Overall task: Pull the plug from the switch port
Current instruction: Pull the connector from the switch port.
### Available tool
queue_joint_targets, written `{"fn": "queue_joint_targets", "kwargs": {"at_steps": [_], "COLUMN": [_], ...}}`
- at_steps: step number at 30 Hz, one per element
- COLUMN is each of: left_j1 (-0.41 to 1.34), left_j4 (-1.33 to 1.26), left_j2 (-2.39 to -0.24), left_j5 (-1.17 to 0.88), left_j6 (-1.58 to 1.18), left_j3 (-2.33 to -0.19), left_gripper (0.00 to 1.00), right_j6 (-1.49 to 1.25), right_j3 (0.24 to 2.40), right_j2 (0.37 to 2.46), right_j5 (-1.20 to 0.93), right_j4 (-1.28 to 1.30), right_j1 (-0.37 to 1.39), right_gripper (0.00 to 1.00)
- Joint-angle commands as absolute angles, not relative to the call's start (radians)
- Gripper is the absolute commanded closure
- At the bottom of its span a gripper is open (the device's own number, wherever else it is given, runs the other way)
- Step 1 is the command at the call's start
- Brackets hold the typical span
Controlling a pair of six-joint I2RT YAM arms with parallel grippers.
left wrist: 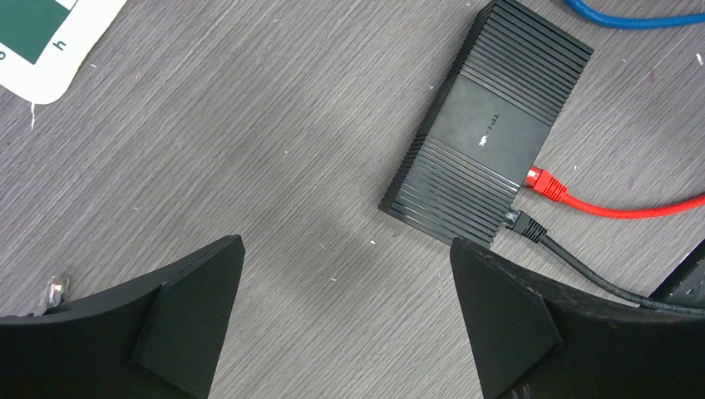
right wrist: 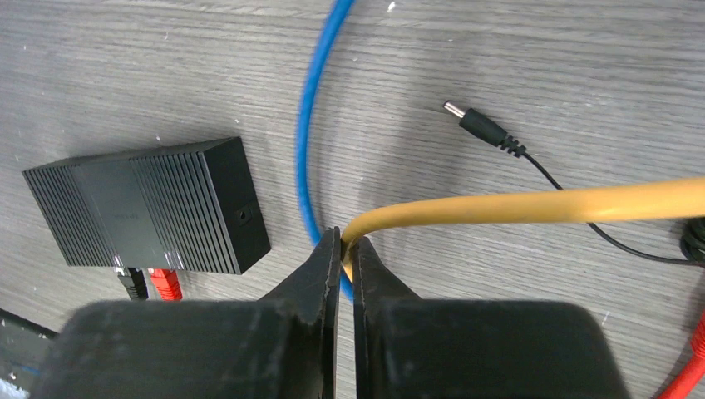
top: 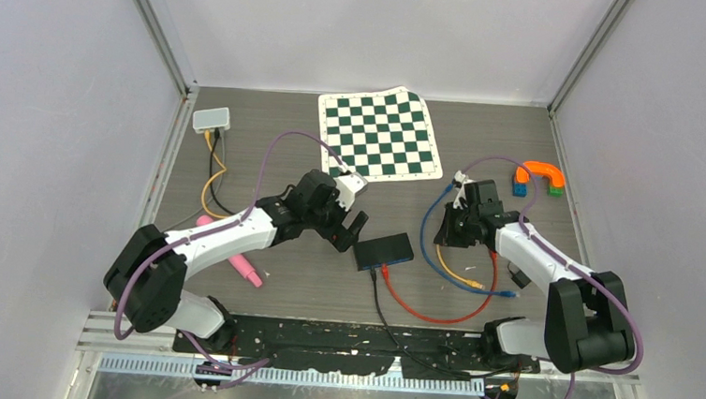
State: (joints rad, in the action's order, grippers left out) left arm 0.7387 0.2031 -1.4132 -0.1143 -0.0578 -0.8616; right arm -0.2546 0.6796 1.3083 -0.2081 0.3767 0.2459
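The black switch [top: 385, 250] [left wrist: 490, 150] [right wrist: 141, 208] lies flat on the table between the arms. A red plug [left wrist: 547, 184] [right wrist: 166, 283] and a black plug [left wrist: 528, 226] [right wrist: 131, 284] sit in ports on its near side. My left gripper [top: 352, 232] [left wrist: 346, 243] hangs open just left of the switch, with only bare table between its fingers. To the right of the switch, my right gripper [top: 445, 232] [right wrist: 347, 237] is shut on a yellow cable [right wrist: 532, 204], pinched at its fingertips. That cable's plug is not seen in the switch.
A blue cable [right wrist: 312, 125] [left wrist: 632, 18] loops on the table under the right gripper. A loose black barrel plug [right wrist: 478, 126] lies beyond it. Further off are a chessboard mat [top: 379, 134], a white box [top: 211, 119], a pink marker [top: 232, 259] and coloured blocks [top: 538, 178].
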Motion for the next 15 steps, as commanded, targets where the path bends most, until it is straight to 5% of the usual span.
{"fn": "queue_joint_targets", "kwargs": {"at_steps": [1,11,15], "left_j1": [0.735,0.735,0.735], "left_j4": [0.200,0.197,0.198], "left_j2": [-1.397,-1.396,-1.394], "left_j5": [-0.111,-0.126,-0.127], "left_j6": [-0.035,-0.021,-0.016], "left_j3": [-0.867,-0.862,-0.860], "left_gripper": [0.00,0.00,0.01], "right_j6": [-0.241,-0.145,-0.166], "right_j3": [0.700,0.800,0.842], "right_j2": [1.273,1.343,1.373], "right_j5": [-0.178,-0.135,-0.019], "right_j4": [0.395,0.508,0.576], "right_j1": [0.263,0.325,0.352], "right_gripper": [0.95,0.95,0.73]}}
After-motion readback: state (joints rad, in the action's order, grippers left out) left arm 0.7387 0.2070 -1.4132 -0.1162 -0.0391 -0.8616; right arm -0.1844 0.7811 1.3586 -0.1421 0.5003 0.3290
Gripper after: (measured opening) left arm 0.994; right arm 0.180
